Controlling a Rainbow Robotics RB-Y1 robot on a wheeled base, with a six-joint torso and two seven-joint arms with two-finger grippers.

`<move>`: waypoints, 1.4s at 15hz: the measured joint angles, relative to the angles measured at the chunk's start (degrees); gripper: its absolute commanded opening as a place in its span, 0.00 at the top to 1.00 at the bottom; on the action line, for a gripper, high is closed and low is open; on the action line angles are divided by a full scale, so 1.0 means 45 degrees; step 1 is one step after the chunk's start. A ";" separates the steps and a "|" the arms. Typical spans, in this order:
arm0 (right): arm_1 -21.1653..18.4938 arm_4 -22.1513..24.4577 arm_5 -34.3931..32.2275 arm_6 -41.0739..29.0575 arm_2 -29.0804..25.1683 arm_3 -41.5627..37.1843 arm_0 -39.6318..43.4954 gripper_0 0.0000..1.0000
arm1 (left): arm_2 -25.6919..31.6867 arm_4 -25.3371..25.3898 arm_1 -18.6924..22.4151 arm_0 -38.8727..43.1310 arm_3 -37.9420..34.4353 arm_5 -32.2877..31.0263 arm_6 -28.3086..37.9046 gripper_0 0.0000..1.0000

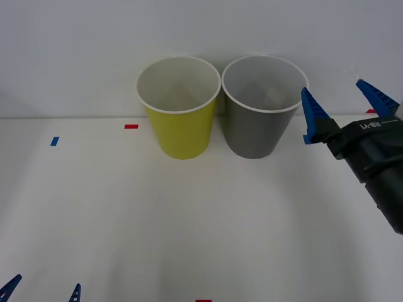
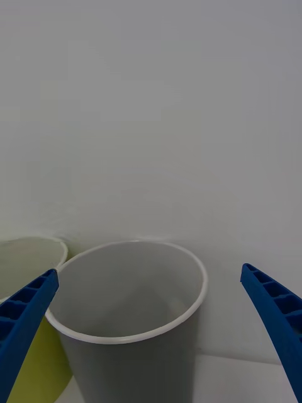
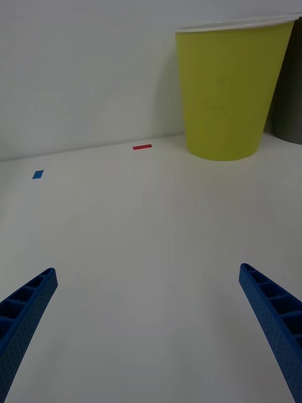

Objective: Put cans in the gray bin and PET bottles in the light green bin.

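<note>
Bins stand side by side at the far edge of a white table (image 1: 189,220), against a pale wall (image 1: 75,50). The light green bin (image 1: 179,119) is on the left and the gray bin (image 1: 261,119) on the right; their white rims are just beside each other, and whether they touch cannot be told. Both are upright, tapering toward the base, with pale insides. From the front view, a pale patch lies low inside the gray bin, too indistinct to identify.

The right gripper (image 1: 343,104) is raised at the right side of the scene, just beside the gray bin's right rim and above rim height. Its blue ribbed fingers (image 1: 313,113) are spread wide with nothing between them. In the right wrist view the gray bin (image 2: 126,315) opens between the two spread fingers (image 2: 25,315), with the rim of the light green bin (image 2: 31,252) beside it.

The left gripper (image 1: 43,290) sits low at the near left corner of the table, well apart from both bins. Its fingers (image 3: 28,308) are likewise spread wide and hold nothing. The left wrist view looks across bare tabletop toward the light green bin (image 3: 229,94), with a sliver of the gray bin (image 3: 290,88) behind it.

A red tape mark (image 1: 131,126) and a blue tape mark (image 1: 55,141) lie on the table left of the light green bin; another red mark (image 1: 203,301) lies at the near edge.
</note>
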 measured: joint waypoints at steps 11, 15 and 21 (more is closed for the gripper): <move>-0.1383 0.0984 -0.8188 0.2209 0.2961 0.3104 0.4141 0.00 | 0.0000 0.0000 0.0000 0.0000 0.0000 0.0000 0.0000 0.00; -0.1728 0.2147 -1.0690 0.2116 0.3716 0.4664 0.4728 0.00 | 0.0000 0.0000 0.0000 0.0000 0.0000 0.0000 0.0000 0.00; -0.2051 0.3027 -1.1784 0.1839 0.4429 0.4913 0.5930 0.00 | 0.0000 0.0000 0.0000 0.0000 0.0000 0.0000 0.0000 0.00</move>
